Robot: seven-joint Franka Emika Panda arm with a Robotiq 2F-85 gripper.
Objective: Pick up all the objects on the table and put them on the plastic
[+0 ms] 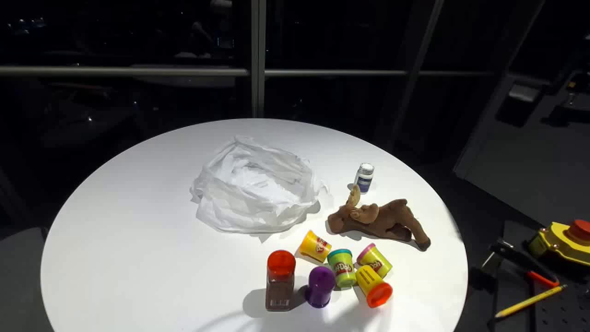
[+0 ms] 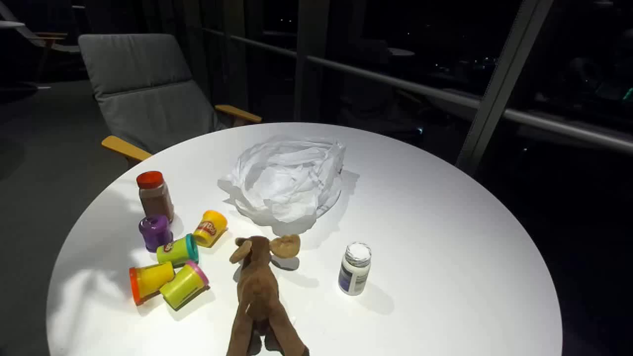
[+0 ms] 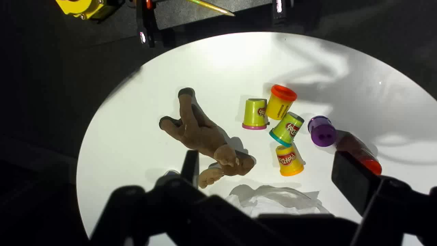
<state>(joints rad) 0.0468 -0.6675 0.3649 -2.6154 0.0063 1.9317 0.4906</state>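
While my gripper (image 3: 269, 166) stands wide, 5 tubs (image 1: 343, 273) dot the desk (image 1: 138, 258).
A plush moose (image 1: 389, 220) separates them from the bottle (image 1: 364, 179) — plastic (image 1: 249, 213) near its head.

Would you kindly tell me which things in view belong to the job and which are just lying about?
For the job:
plush moose
white bottle
red-lidded jar
purple tub
teal-lidded green tub
pink-lidded green tub
yellow tub with orange-red lid
other yellow tub
crumpled plastic, where they go

Just lying about:
pencil
yellow box with red top
black-and-orange tool
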